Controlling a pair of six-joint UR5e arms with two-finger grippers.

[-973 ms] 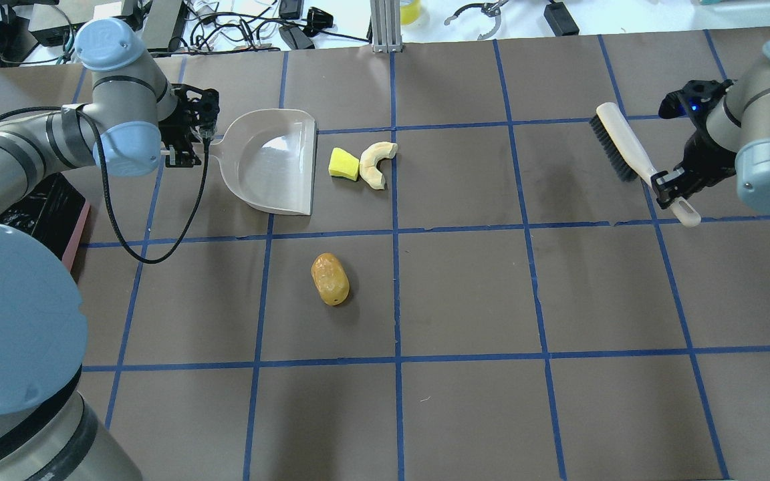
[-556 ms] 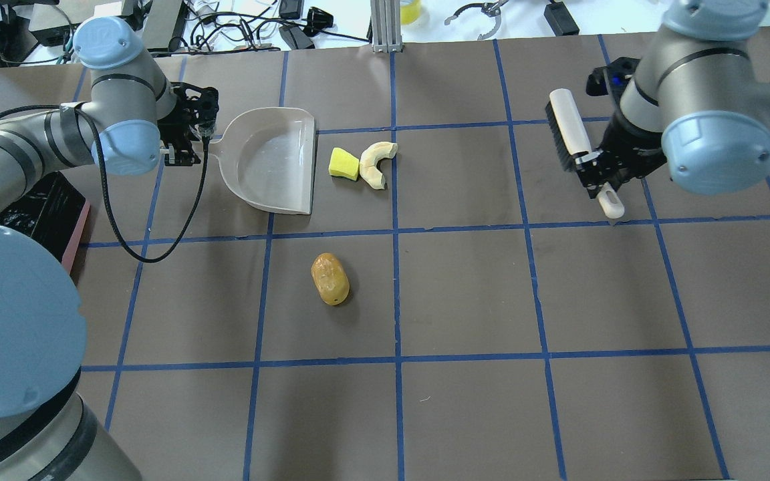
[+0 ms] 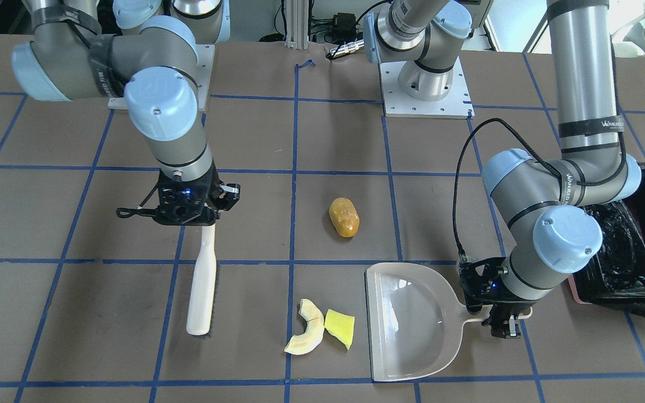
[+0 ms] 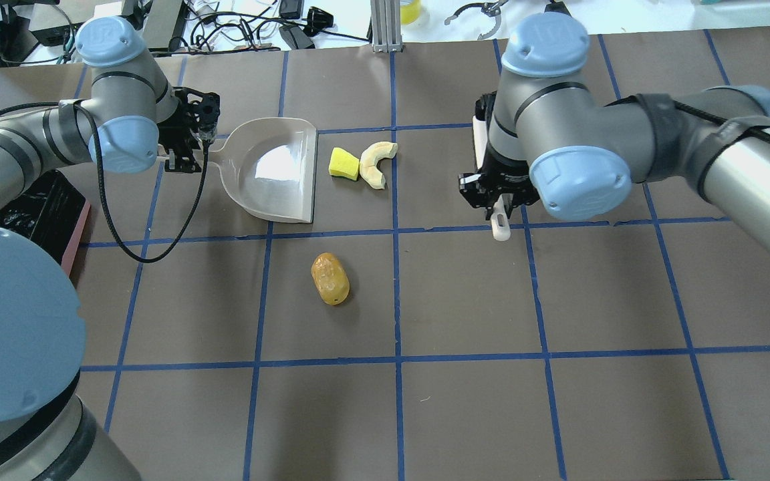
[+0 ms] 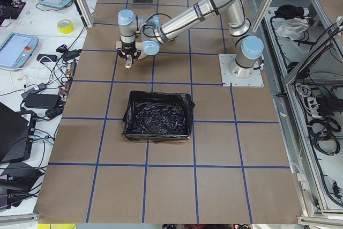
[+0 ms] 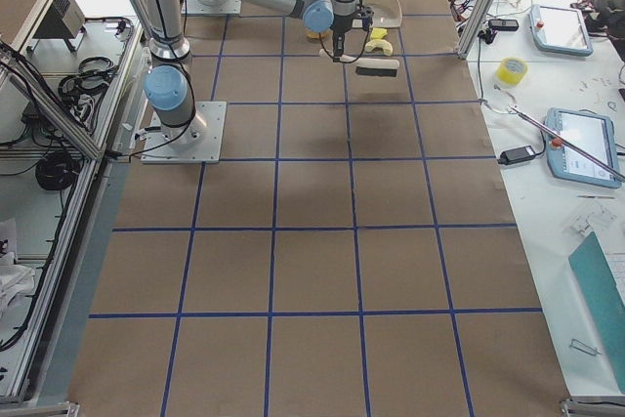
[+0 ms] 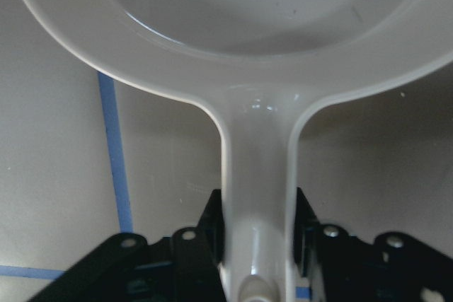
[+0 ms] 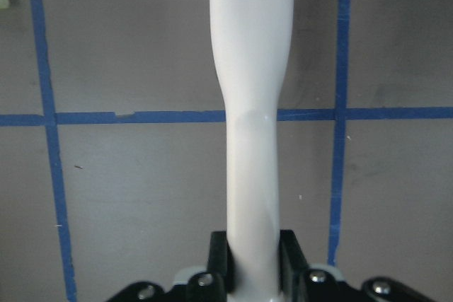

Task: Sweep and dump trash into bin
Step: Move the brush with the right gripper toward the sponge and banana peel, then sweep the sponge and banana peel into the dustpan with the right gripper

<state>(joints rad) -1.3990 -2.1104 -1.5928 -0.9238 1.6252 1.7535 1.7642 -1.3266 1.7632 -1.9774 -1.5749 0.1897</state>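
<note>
The trash lies on the brown table: an orange-brown lump (image 4: 330, 278) (image 3: 344, 217), a cream peel piece (image 4: 375, 164) (image 3: 307, 336) and a yellow wedge (image 4: 343, 164) (image 3: 339, 328), the last two touching. My left gripper (image 4: 184, 143) (image 7: 258, 228) is shut on the handle of the beige dustpan (image 4: 271, 170) (image 3: 412, 319), whose open edge faces the wedge. My right gripper (image 3: 202, 221) (image 8: 253, 259) is shut on the white brush (image 3: 201, 291), which hangs to the right of the peel. The pink bin with the black bag (image 3: 619, 240) (image 5: 158, 116) stands behind my left arm.
Blue tape lines divide the table into squares. Cables, tools and an aluminium post (image 4: 385, 27) lie beyond the far edge. My right arm's wrist and gripper hide most of the brush in the overhead view. A desk with tablets (image 6: 576, 144) runs along one side of the table.
My right arm has swung left from the table's right edge, carrying the brush to a spot just right of the peel and wedge. The dustpan has shifted only slightly.
</note>
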